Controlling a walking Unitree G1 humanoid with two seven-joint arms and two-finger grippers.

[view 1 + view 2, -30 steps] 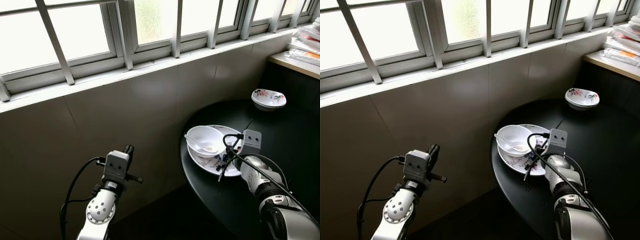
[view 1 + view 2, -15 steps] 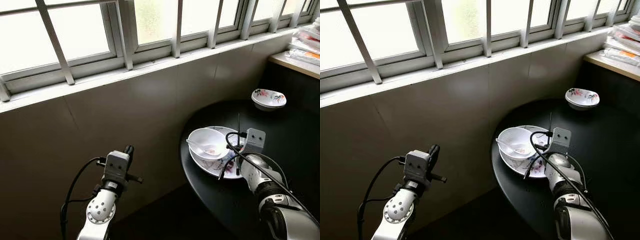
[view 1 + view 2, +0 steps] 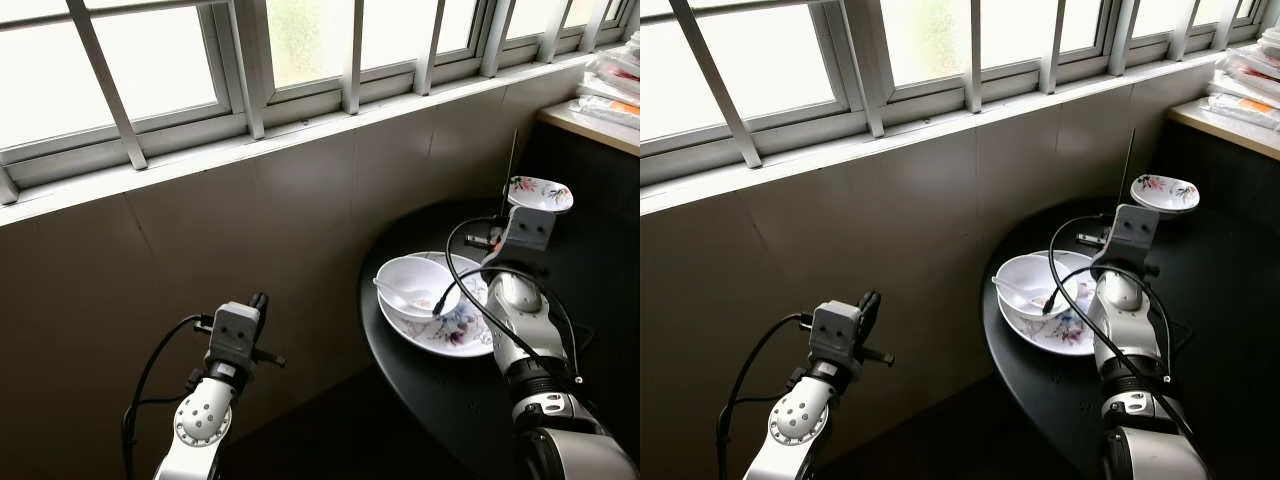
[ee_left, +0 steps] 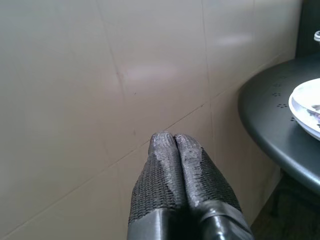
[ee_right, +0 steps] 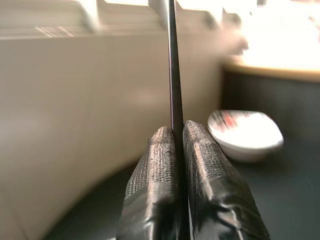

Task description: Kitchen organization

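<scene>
The right gripper (image 5: 176,135) is clenched on a thin black stick (image 5: 172,65), probably 1 chopstick, held upright above the round black table (image 3: 440,390), over the gap between the plate (image 3: 455,330) and the small patterned bowl (image 3: 538,195) at the far edge. The left gripper (image 4: 174,142) is clenched on nothing, its fingers pressed together, and it hangs idle near the tiled wall (image 3: 200,250), well apart from the table. The job looks barely begun: 1 white bowl (image 3: 415,285) sits on the plate with a white spoon (image 3: 398,292) in it, both uncollected, and the small bowl stands alone. I judge that the stick has yet to be put away and that the dishes remain to be gathered or stacked. Much is hard to make out: the right wrist view is blurred, so the small bowl's pattern reads as red smears; the stick's lower end is hidden behind the fingers; I cannot tell if a 2nd stick exists. A shelf (image 3: 590,125) with wrapped packets is cut off at the right edge, and bright windows wash out everything outside.
</scene>
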